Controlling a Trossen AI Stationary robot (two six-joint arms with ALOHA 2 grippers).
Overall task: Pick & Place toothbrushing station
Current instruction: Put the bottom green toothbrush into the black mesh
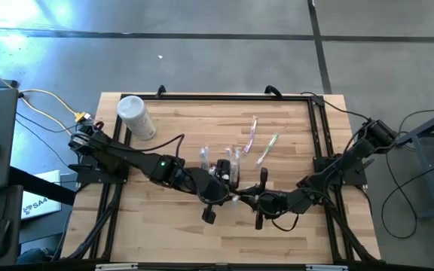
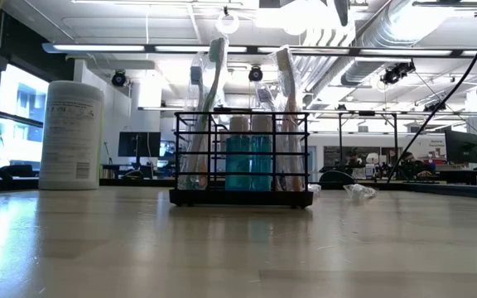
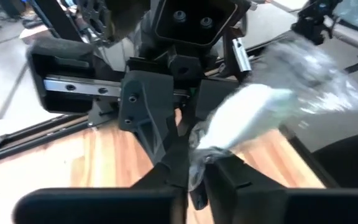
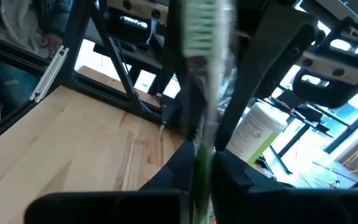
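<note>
At table centre you've got the black caddy (image 2: 242, 157), upright w/ wrapped brushes and a teal item inside; from above the arms hide most of it. Left gripper (image 3: 194, 180) and right gripper (image 4: 201, 180) meet just in front, each clamped on a wrapped toothbrush (image 4: 205, 74); contact blurred, wrapper detail unreadable.

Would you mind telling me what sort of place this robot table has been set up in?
Probably an open lab or industrial workshop. The low view shows exposed ducts and pipes under a high ceiling and monitors on benches beyond the wooden table; the high view shows a bare concrete floor around it.
</note>
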